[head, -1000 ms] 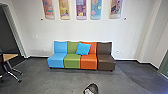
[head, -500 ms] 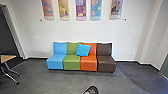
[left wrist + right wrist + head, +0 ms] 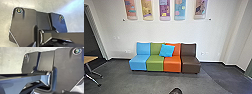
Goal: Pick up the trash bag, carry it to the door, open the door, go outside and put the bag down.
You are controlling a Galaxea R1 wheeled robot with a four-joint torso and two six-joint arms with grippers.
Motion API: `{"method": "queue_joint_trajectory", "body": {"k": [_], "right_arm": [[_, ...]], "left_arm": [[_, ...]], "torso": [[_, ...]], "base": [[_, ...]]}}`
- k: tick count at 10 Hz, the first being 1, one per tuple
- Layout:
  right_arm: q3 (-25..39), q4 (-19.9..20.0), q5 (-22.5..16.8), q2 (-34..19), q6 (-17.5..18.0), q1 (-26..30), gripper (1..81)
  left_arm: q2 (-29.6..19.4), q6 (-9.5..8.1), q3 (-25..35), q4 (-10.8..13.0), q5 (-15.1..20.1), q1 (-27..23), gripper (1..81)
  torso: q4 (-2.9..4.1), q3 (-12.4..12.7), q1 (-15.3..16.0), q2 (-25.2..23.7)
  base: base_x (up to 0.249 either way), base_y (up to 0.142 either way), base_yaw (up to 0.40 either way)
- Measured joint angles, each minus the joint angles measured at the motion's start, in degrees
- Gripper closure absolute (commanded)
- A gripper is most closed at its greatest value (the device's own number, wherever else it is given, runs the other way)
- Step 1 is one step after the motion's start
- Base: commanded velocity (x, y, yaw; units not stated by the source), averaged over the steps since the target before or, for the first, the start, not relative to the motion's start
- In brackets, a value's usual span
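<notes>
- Fingers, left and right: clenched, released or grasping something — I cannot tell.
- Where the trash bag is, I cannot tell either. A dark, rounded thing (image 3: pixel 175 91) pokes up at the bottom edge of the head view, near the middle, cut off so that too little shows to name it. It is nearer the robot than the row of seats, well apart from them.
- Four seats stand side by side along the white wall (image 3: pixel 166 31): from left to right a blue seat (image 3: pixel 138 62), a green seat (image 3: pixel 155 63), an orange seat (image 3: pixel 172 64) and a brown seat (image 3: pixel 190 64).
- A bright blue cushion (image 3: pixel 167 50) rests tilted against the backs of the green and orange seats.
- Five colourful panels (image 3: pixel 165 10) hang in a line above the seats, their tops cut off.
- At the left edge is part of a table (image 3: pixel 89 59) with a light wooden top and metal legs; behind it, a tall dark panel (image 3: pixel 91 37) in a pale frame.
- The floor (image 3: pixel 141 81) is grey, with a curved edge to a darker part on the right.
- Both wrist views look down on the robot's own dark plate (image 3: pixel 25 23) and a jointed bar (image 3: pixel 25 78), with pale, mottled ground around the plate.
</notes>
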Motion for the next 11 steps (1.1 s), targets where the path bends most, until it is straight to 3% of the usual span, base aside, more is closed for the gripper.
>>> {"method": "queue_joint_trajectory", "body": {"k": [11], "right_arm": [[-0.02, 0.0, 0.02, 0.13, 0.13, -0.09, 1.0]], "left_arm": [[0.12, 0.0, 0.0, 0.0, 0.02, -0.05, 1.0]], "torso": [[0.0, 0.0, -0.02, 0.0]], "base": [[0.121, -0.063, 0.0]]}}
